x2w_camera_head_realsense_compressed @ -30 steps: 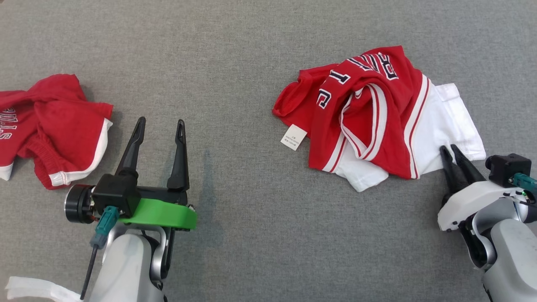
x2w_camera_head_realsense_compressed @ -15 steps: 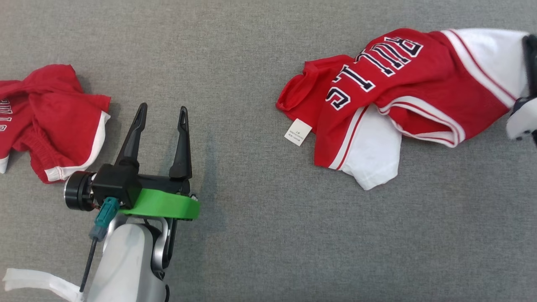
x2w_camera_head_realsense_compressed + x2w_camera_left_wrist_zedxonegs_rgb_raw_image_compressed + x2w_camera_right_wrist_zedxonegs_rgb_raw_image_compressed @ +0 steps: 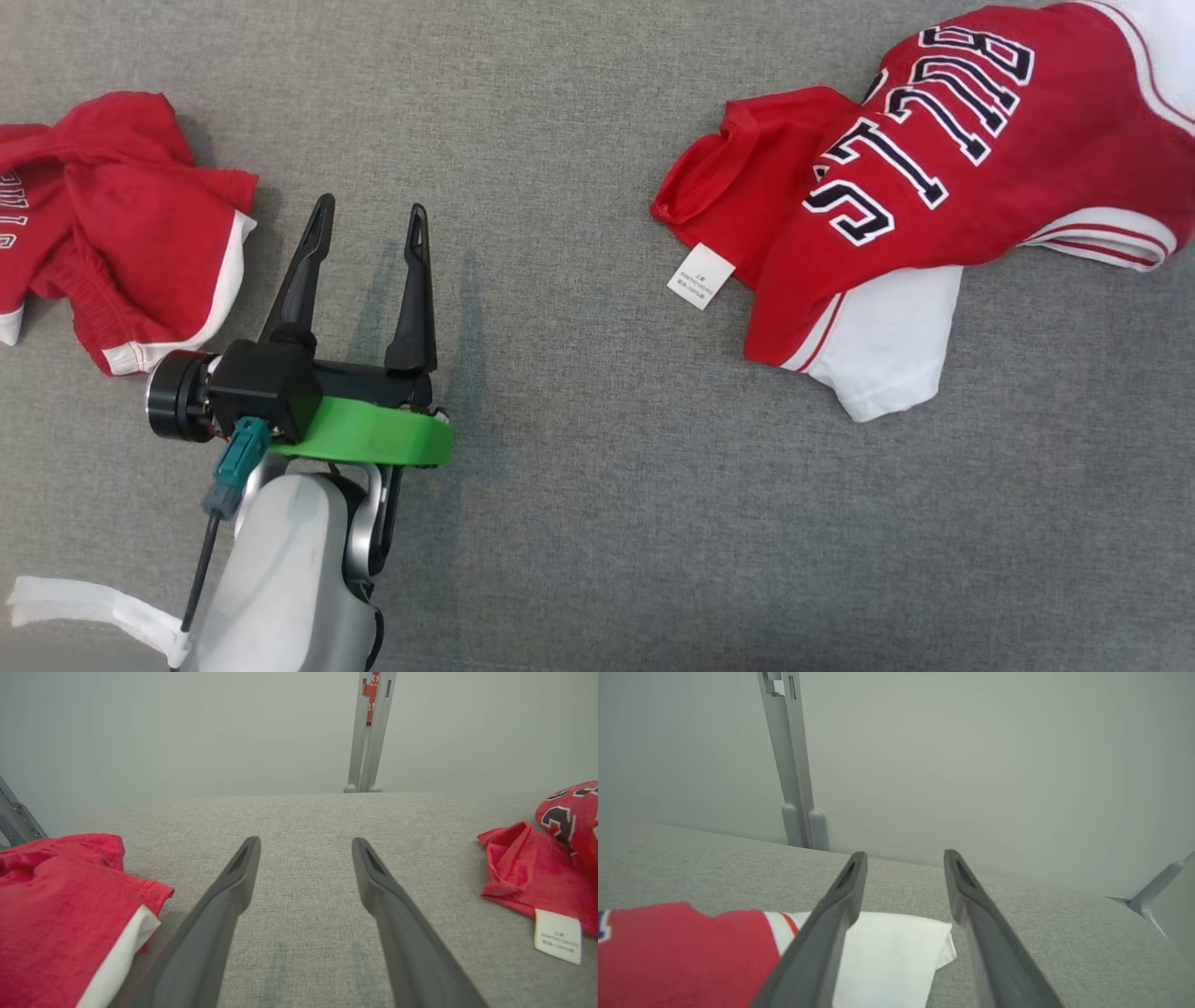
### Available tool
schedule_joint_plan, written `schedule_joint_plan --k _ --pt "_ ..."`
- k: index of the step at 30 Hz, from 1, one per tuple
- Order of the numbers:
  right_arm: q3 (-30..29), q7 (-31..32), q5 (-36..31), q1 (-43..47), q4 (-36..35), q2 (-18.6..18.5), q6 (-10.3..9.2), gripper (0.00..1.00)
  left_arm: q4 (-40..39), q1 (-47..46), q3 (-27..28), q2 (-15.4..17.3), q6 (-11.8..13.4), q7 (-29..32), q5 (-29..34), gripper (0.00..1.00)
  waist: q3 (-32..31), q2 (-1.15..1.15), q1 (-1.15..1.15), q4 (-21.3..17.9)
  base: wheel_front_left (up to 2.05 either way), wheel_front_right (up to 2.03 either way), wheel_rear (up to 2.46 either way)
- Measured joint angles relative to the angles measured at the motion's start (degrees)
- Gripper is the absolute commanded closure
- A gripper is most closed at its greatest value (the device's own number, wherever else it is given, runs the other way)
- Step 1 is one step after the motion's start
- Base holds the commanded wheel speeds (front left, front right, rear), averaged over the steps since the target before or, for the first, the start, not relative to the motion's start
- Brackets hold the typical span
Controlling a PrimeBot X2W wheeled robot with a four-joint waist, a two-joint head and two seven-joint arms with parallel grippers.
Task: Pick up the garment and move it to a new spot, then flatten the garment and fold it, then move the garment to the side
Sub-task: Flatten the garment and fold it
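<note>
We see a crumpled red and white sports shirt with dark letters (image 3: 1008, 201) lying on the flat grey cloth surface (image 3: 597, 485), up in the right corner of the head view and partly cut off by the edge. A small white paper-like label (image 3: 701, 275) sticks out from its left side, just beside a folded red sleeve. The left gripper (image 3: 371, 207) sits low on the left, well apart from that shirt, and its two dark fingers stand wide with nothing between them. Just to its left lies a second bunched-up red cloth with a white edge (image 3: 140, 252). In the left wrist view the left gripper (image 3: 306, 844) points across bare grey cloth, with the second red cloth (image 3: 56, 905) on one side and the shirt (image 3: 518, 877) and its label (image 3: 558, 935) on the other. In the right wrist view the right gripper (image 3: 906, 856) is spread apart and holds nothing. The shirt (image 3: 691, 952) lies under its fingers, its white part nearest them.
</note>
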Motion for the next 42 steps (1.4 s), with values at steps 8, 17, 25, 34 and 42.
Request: schedule_joint_plan --k 8,17,25,34,42 --pt "-2.67 -2.48 0.41 12.05 -13.36 5.73 0.00 0.00 1.10 1.33 1.27 -0.03 -0.07 0.00 0.49 0.00 -3.29 0.00 0.00 -1.86 0.00 0.00 0.00" --pt "-4.34 -2.49 -1.43 30.54 -28.32 14.63 0.00 0.00 2.41 4.15 3.03 0.38 -0.42 0.00 0.94 0.00 -8.34 0.00 0.00 -4.35 0.00 0.00 0.00" --pt "-5.28 -2.50 -3.14 40.40 -34.60 20.49 0.00 0.00 3.00 5.80 3.92 1.02 -0.58 0.00 1.32 0.00 -11.44 0.00 -0.01 -6.00 0.00 0.00 0.00" --pt "-4.90 -1.64 -3.67 41.98 -36.86 21.36 0.00 0.00 3.41 6.30 4.30 1.24 -0.62 0.00 1.51 0.00 -12.33 0.00 -0.01 -6.55 0.00 0.00 0.00" --pt "-2.67 1.59 -3.57 41.77 -35.86 19.85 0.00 0.00 3.15 5.80 3.58 1.11 -0.94 0.00 1.64 0.00 -11.47 0.00 -0.01 -5.77 0.00 0.00 0.00"
